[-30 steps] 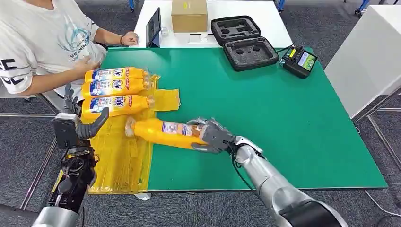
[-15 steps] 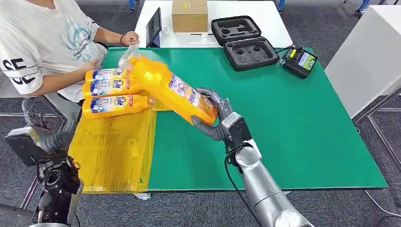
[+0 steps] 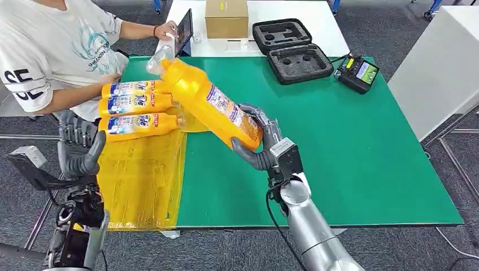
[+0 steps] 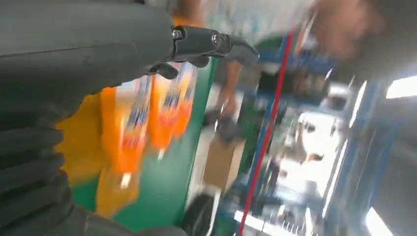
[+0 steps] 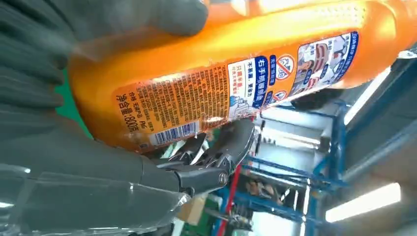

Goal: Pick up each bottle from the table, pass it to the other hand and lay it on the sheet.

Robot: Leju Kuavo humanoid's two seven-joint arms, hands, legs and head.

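An orange bottle (image 3: 209, 101) with a clear cap and a blue-and-white label is held tilted in the air above the green table (image 3: 339, 147), cap pointing far-left, base low. It is gripped at its base by the right hand (image 3: 255, 138), whose fingers are wrapped round the lower body; in the right wrist view the thumb (image 5: 147, 19) is seen pressed on one side and darker fingers (image 5: 216, 152) on the other. The left hand (image 3: 79, 149) is raised beyond the table's left edge, fingers spread and upright, nothing held. Three more bottles (image 3: 135, 104) are laid side by side on the far end of the yellow sheet (image 3: 138, 180), whose near part is bare. A seated person (image 3: 51, 51) is close to the far-left corner. The right half of the table is uncovered, with a black case (image 3: 291, 51) at the far edge.
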